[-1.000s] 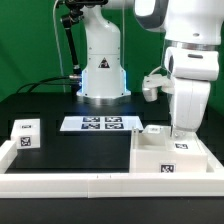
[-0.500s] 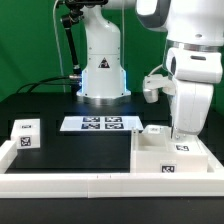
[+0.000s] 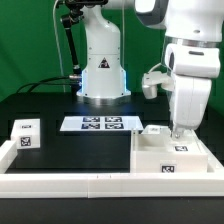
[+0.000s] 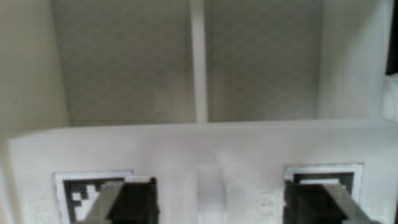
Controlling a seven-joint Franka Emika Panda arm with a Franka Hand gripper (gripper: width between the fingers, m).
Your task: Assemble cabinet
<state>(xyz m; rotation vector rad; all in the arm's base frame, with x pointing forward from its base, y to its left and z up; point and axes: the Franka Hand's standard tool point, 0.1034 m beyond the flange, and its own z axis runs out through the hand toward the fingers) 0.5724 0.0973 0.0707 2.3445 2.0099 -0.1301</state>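
Standing partly open and released, the fingers [image 4: 128, 203] hold nothing between them in the wrist view. Each dark finger partly covers a black-and-white tag [image 4: 79, 192] printed on a white face of the cabinet [image 4: 214, 150]. Whether the tips touch that face cannot be told. Beyond the white face is a grey field split by a pale line, too blurred to name.

In the exterior view the fingers reach down to the top of the cabinet at its far side, and the white arm [image 3: 190, 75] rises straight above them. The cabinet sits on the black surface [image 3: 70, 150] at the exterior view's right, in the near corner, with two tags showing on its stepped front faces. A white rail [image 3: 90, 181] runs along the near edge of the surface, just in front of the cabinet. At the exterior view's left, well apart from the cabinet, a small white cube [image 3: 25, 133] with a tag stands just behind the rail. The marker board [image 3: 100, 124] lies flat between the two, farther back, in front of the arm's base [image 3: 103, 75].
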